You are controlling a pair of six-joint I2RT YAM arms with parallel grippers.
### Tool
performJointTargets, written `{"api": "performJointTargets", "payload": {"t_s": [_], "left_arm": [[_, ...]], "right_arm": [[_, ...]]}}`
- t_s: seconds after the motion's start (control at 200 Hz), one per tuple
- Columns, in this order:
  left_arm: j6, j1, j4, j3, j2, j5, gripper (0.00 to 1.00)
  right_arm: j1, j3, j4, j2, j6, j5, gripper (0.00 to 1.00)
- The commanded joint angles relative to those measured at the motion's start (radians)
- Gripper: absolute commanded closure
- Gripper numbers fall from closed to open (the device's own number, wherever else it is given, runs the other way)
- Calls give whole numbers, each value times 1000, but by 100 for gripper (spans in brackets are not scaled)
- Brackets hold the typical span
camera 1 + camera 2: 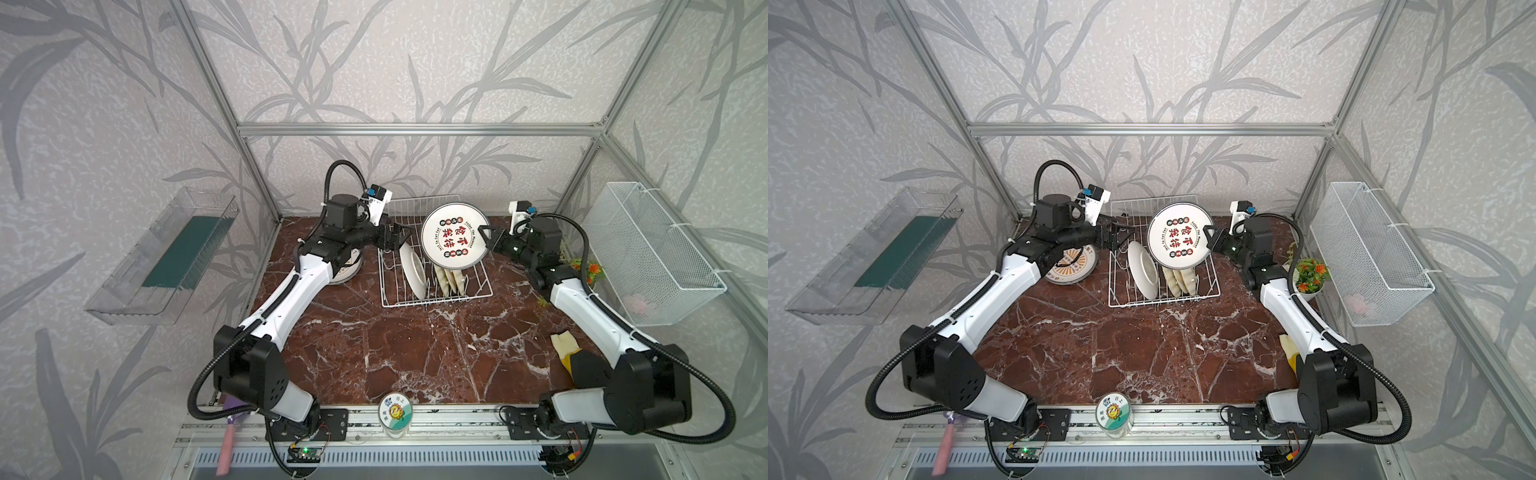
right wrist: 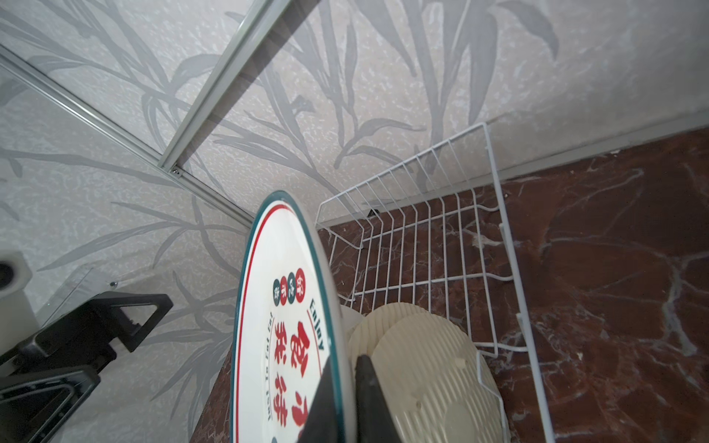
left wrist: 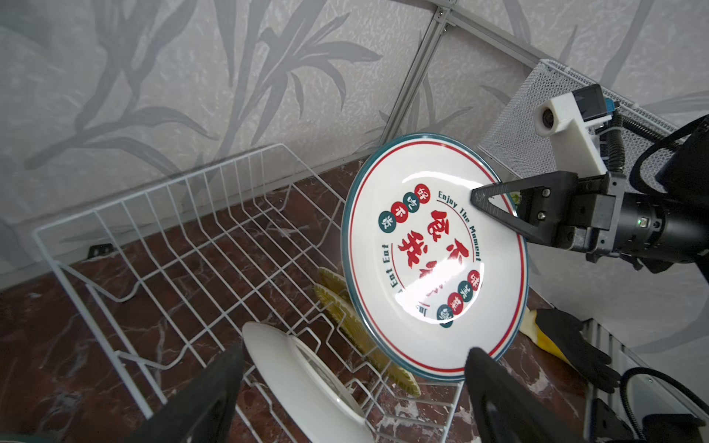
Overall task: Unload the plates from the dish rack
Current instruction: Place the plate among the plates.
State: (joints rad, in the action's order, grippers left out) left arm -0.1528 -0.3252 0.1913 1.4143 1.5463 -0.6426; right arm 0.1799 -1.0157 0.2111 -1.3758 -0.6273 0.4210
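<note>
Rim pinched: right fingers (image 3: 484,199) are gripping the printed plate (image 1: 451,237) over the dish rack (image 1: 436,302); left fingers (image 3: 495,391) are hovering wide open beside its opposite edge.

left arm (image 1: 307,276) extended, left jaws wide apart, right arm (image 1: 582,301) extended, right jaws pinching plate (image 1: 451,226) rim

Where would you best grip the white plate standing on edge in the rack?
I'd pinch its upper rim from above: the white plate stands tilted on edge in the rack, so only that thin top edge is free to clamp.
</note>
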Motion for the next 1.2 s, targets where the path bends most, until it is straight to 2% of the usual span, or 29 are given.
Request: {"api": "performJointTargets", "payload": {"t_s": [0.0, 0.2, 0.37, 0.585, 0.875, 1.2], "left_arm": [[-66, 0, 46, 47, 26, -112, 10], [-79, -1, 70, 72, 69, -218, 12], [-57, -2, 121, 92, 96, -246, 12], [-75, -6, 92, 94, 113, -252, 14], [-115, -8, 29, 97, 126, -262, 28], [-150, -9, -15, 102, 140, -264, 53]], "right_arm": [[1, 5, 156, 31, 37, 75, 100], [1, 11, 206, 16, 33, 106, 100], [2, 12, 258, 0, 21, 150, 100], [10, 11, 277, -13, 20, 176, 100], [19, 10, 286, -25, 13, 201, 100], [33, 12, 322, -49, 7, 227, 100]]}}
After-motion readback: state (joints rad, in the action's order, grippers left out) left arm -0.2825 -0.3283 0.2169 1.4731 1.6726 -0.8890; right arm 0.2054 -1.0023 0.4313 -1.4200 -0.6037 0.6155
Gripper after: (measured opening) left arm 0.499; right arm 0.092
